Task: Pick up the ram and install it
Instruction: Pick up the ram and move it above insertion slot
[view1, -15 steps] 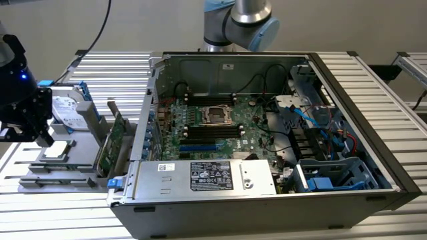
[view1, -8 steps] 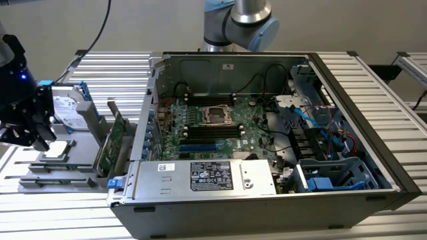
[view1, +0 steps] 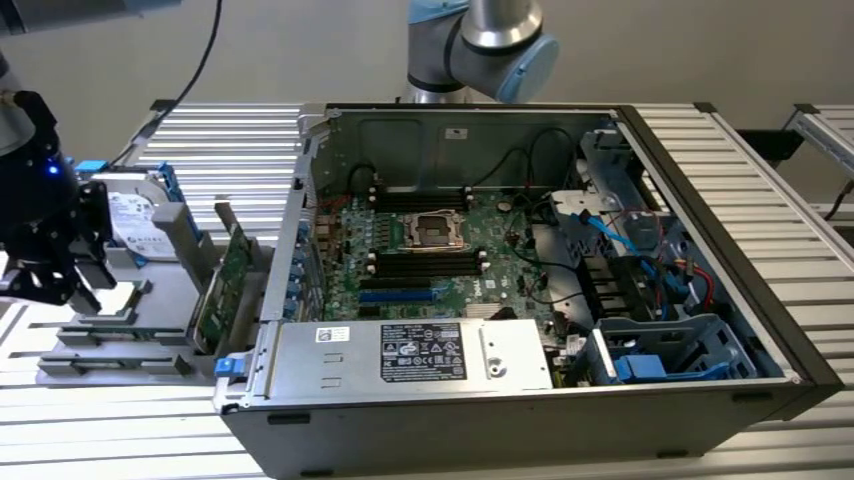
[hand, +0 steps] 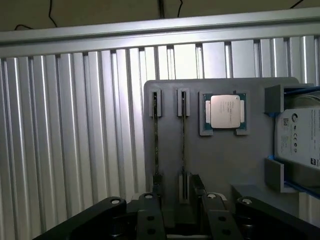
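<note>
**A:** Start big. What's the layout?

**B:** A slatted table (view1: 227, 140) carries the open computer case (view1: 441, 145). Its motherboard (view1: 427, 250) faces up, and the memory slots (view1: 427, 265) look empty to me. Beside the case, near the table's edge at the exterior view's left, sits a grey fixture plate (hand: 220, 165).

**A:** And on the plate?

**B:** There's a hard drive (hand: 297, 137) at one edge and a processor chip (hand: 224, 112) next to it. Then comes the ram (hand: 183, 145), standing on its thin edge in end holders. A second stick (hand: 156, 145) stands just beside it, nearest the plate's far edge from the drive.

**A:** The gripper?

**B:** The gripper (hand: 181, 215) hangs over the plate with its jaws apart and nothing in them. The fingers (hand: 150, 215) are still well above the ram's end holder. I can't see either of them touching the stick.

**A:** So which step is this?

**B:** The pick-up, I'd judge — no part of the install shows yet. A grasp here calls for the jaws centred on this stick and clear of its neighbour. They need to close on its flat faces and lift it straight out of the holders — a tilt could bind it.
</note>
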